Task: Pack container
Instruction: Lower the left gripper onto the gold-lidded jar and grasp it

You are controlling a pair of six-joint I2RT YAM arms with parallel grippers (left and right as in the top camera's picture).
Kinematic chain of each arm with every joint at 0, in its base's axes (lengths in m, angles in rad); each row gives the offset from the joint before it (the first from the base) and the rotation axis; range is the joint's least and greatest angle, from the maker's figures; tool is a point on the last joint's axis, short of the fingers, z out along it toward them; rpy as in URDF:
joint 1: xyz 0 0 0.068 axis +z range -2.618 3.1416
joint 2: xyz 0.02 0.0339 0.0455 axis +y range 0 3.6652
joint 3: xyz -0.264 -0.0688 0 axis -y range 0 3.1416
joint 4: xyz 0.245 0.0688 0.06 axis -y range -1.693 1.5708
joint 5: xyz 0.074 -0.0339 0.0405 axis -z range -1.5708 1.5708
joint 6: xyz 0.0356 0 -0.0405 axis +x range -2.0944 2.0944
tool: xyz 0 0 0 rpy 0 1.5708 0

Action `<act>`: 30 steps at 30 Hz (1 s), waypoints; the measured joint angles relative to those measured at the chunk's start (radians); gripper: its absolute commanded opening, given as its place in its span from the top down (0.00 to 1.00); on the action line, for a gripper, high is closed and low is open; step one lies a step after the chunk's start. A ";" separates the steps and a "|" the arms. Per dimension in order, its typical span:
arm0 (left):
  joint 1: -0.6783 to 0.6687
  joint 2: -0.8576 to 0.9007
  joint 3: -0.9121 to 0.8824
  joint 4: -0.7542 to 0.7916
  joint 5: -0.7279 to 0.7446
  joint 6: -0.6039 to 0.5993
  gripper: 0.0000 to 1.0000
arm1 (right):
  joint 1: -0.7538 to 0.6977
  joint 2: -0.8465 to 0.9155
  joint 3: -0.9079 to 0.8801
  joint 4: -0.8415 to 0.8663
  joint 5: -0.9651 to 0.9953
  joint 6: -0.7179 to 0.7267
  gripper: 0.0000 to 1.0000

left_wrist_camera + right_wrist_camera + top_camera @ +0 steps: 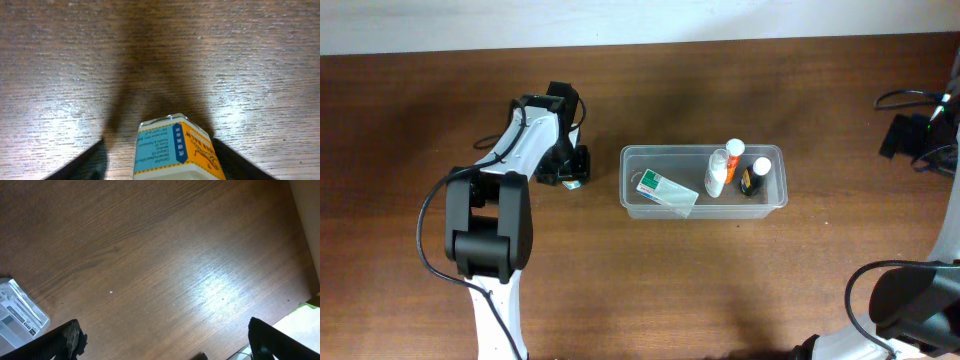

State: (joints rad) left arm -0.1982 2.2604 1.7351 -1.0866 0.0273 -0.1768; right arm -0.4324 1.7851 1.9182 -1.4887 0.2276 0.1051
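The clear plastic container [772, 196] stands right of the table's middle. It holds a green-and-white box [663, 187], a white bottle, an orange bottle with a white cap and a small dark bottle with a white cap [754, 177]. My left gripper [572, 172] is low at the table, left of the container. A small blue-and-orange balm box [177, 150] sits between its fingers [160, 165]. The right finger is against the box and a gap shows at the left finger. My right gripper [162, 340] is wide open and empty over bare wood.
The right arm [908, 137] is at the far right edge with cables beside it. A white labelled object [20, 312] lies at the left edge of the right wrist view. The table's edge shows at the right of that view.
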 measured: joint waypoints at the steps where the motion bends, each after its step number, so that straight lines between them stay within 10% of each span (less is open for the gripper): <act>1: 0.000 0.000 0.000 0.003 0.000 0.000 0.44 | 0.000 0.000 0.000 0.000 0.000 0.000 0.02; 10: 0.000 0.000 0.000 0.012 0.000 0.005 0.60 | 0.000 0.000 0.000 0.000 0.000 0.000 0.02; 30: -0.007 0.006 0.240 -0.229 0.003 0.050 0.60 | 0.000 0.000 0.000 0.000 0.000 0.000 0.02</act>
State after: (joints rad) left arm -0.2054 2.2669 1.9747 -1.3151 0.0307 -0.1272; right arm -0.4324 1.7851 1.9182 -1.4887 0.2276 0.1051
